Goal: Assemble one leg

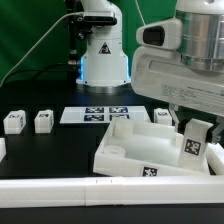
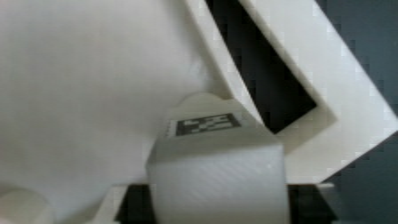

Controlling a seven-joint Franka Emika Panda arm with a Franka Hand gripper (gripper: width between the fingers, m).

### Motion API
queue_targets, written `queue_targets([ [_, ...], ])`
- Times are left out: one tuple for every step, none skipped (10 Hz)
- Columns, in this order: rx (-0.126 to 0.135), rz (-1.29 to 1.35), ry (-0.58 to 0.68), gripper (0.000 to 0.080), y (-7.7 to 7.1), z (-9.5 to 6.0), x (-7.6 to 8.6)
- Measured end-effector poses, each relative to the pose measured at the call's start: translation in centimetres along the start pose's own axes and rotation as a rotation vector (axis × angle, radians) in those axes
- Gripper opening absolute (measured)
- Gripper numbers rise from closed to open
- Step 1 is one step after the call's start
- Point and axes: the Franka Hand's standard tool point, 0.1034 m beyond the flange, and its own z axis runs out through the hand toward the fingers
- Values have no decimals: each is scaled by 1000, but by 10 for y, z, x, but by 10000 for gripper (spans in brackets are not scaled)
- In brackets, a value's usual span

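My gripper [image 1: 195, 127] is shut on a leg [image 1: 195, 144], a small white block with a black-and-white tag, and holds it at the right corner of the large white tray-like part [image 1: 125, 150]. In the wrist view the leg [image 2: 214, 165] stands between my dark fingers [image 2: 135, 200]. Its tagged tip reaches over the tray-like part's inner floor [image 2: 89, 80], near a raised rim [image 2: 294, 70]. I cannot tell whether the leg touches the part. Two more legs [image 1: 12, 122] [image 1: 43, 121] stand on the black table at the exterior view's left.
The marker board [image 1: 95, 114] lies flat behind the tray-like part. Another small white block [image 1: 163, 117] sits behind the part's far edge. A white piece [image 1: 2, 149] shows at the left edge. The robot base [image 1: 100, 50] stands at the back. A white rail [image 1: 60, 187] runs along the front.
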Motion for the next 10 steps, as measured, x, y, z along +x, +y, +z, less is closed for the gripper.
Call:
queue_targets([
  [-10, 77, 10, 305, 3, 0, 3],
  [-17, 146, 19, 314, 5, -1, 5],
  [-30, 239, 27, 318, 9, -1, 7],
  [-36, 255, 30, 318, 11, -1, 8],
  [-37, 255, 31, 320, 12, -1, 9],
  [-38, 253, 30, 320, 12, 0, 9],
  [-38, 253, 29, 435, 12, 0, 9],
  [-38, 253, 29, 575, 12, 0, 9],
  [-38, 253, 29, 627, 12, 0, 8],
  [-38, 253, 29, 643, 12, 1, 8],
])
